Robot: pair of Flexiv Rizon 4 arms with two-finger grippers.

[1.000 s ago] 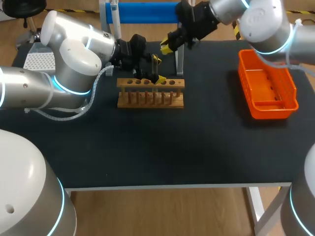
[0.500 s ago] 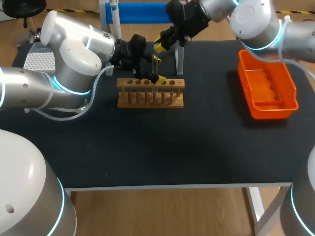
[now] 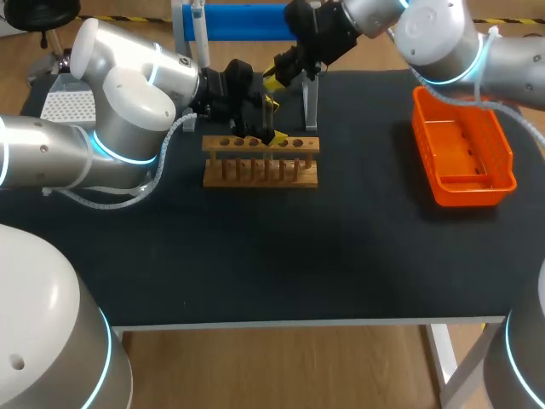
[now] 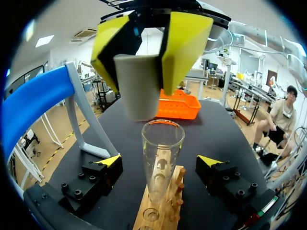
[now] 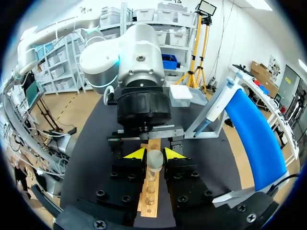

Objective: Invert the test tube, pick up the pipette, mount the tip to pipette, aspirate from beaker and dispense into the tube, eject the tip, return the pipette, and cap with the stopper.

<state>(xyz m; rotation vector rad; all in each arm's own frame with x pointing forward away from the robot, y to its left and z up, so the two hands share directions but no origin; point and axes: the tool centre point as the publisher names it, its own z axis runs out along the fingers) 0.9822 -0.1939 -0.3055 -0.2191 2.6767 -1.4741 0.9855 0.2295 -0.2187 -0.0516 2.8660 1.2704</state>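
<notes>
**Stopper poised over the open tube for capping**

The right tool (image 4: pixel 146 57) is clenched on the grey stopper (image 4: pixel 139 93), which is gripped by its upper part so that the lower end is free to enter the glass. The stopper is held just above the mouth of the test tube (image 4: pixel 162 143) and is not yet touching it. The tube is stood upright, mouth up, in the wooden rack (image 3: pixel 260 170) on the desk (image 3: pixel 341 256). The left tool (image 4: pixel 158 163) is released, with its fingers set on either side of the tube and gaps showing, probably so that the glass can be steadied. The pipette (image 5: pixel 217 106) is hung on its blue stand (image 5: pixel 249 139), so capping is judged to be the remaining step.
</notes>
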